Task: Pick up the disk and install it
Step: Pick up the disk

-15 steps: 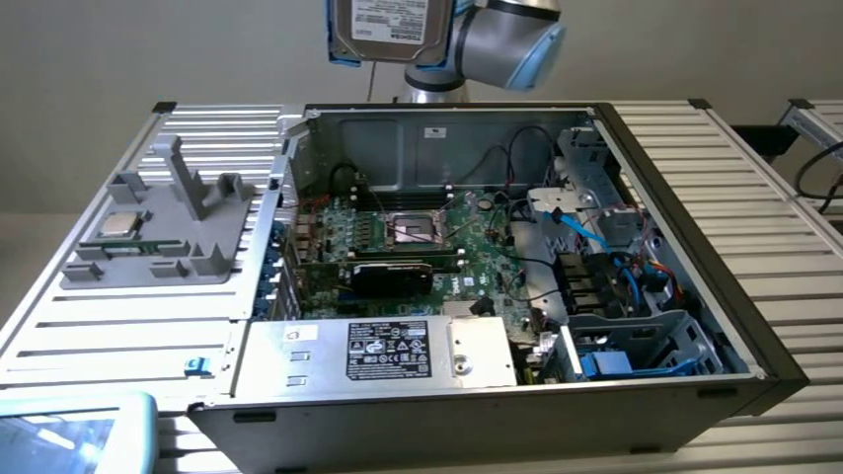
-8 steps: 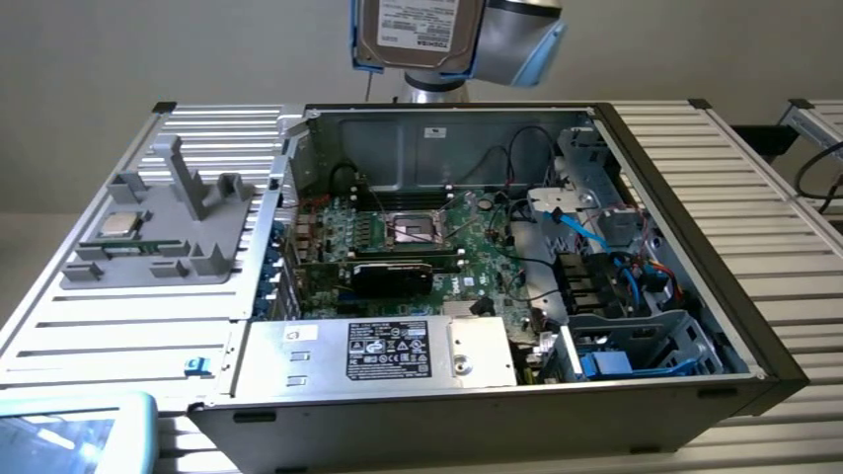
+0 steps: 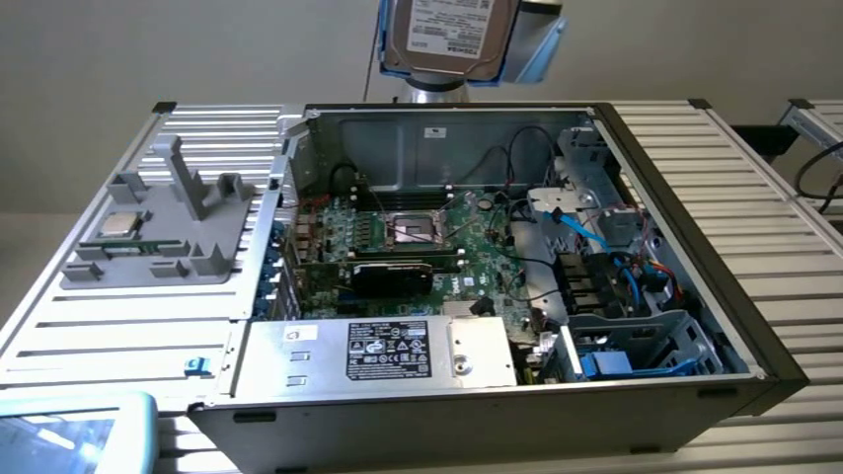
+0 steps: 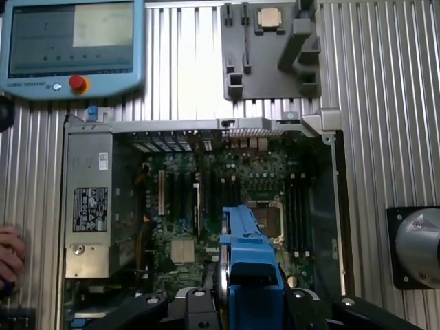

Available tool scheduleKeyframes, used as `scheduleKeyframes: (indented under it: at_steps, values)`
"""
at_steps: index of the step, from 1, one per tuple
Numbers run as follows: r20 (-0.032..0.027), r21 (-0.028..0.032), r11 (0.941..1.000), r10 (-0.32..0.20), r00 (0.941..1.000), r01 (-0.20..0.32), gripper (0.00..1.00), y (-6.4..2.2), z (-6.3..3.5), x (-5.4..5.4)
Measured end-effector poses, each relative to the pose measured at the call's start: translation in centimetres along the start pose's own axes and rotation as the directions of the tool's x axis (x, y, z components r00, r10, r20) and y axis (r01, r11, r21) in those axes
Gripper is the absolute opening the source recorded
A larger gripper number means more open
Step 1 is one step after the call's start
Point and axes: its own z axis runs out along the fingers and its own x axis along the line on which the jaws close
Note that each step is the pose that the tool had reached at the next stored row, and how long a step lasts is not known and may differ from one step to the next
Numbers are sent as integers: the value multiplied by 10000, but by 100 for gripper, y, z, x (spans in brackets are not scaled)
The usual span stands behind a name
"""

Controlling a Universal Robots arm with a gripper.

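Observation:
The disk, a silver-grey hard drive with a white label in a blue carrier, hangs high above the far wall of the open computer case. In the wrist view the disk appears edge-on, its blue carrier standing between the black fingers. My gripper is shut on the disk, well above the motherboard. The drive cage, with blue cables, sits at the case's near corner on the exterior view's right.
A silver power-supply box fills the case's near side. A grey fixture holding a small CPU chip lies on the ribbed table at the exterior view's left. A teach pendant rests nearby. A person's hand is beside the case.

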Motion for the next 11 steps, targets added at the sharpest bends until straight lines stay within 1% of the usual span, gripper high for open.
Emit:
scheduleKeyframes:
  at_steps: [3, 7, 11]
  values:
    - [-1, -25, 10000, 1, 10000, -1, 37, -97, -12, 79]
    - [-2, -26, 10000, 1, 10000, -1, 37, -206, -25, 191]
    - [1, -23, 10000, 0, 10000, 0, 37, -294, -36, 309]
